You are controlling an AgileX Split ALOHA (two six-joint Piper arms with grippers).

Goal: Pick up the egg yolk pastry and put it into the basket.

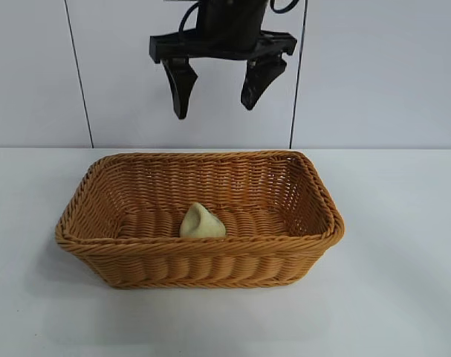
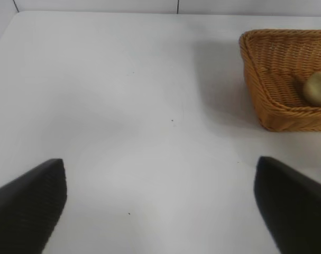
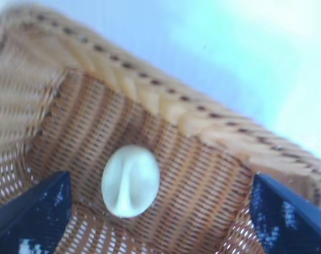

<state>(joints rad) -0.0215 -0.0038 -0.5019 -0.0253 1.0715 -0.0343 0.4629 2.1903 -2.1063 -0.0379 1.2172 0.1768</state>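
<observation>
**A:** Exterior view. Where did the task's thing lie, and why there?

**B:** The small, pale cream-yellow, dome-shaped egg yolk pastry (image 1: 202, 222) lay on the floor of the large rectangular orange-brown woven wicker basket (image 1: 314, 195), close to the near wall and partly hidden by the braided rim. The basket stood on the plain white worktop (image 1: 403, 282). The pastry's resting place suggests the placing step was done.

**A:** And the black end effector above it?

**B:** The right end effector (image 1: 218, 95) hung well above the basket, fingers pointing down and spread wide, with nothing between them. That fits a release: jaws clear of the pastry and high enough not to catch the rim.

**A:** Left wrist view?

**B:** The left end effector (image 2: 160, 203) stood wide and empty over bare worktop, its two dark fingers (image 2: 28, 203) framing the view. One corner of the basket (image 2: 266, 100) showed off to the side, well apart, with the pastry (image 2: 318, 88) visible inside. This arm appeared parked; the task needed only one arm.

**A:** Right wrist view?

**B:** Looking down into the basket (image 3: 165, 106), the camera showed the pastry (image 3: 130, 181) on the woven floor, between but not touching the two dark, wide-set fingers (image 3: 38, 211) of the right end effector (image 3: 160, 222). The basket's thick rim crossed the view beyond it. The pastry lay free, so only withdrawal seemed left.
</observation>
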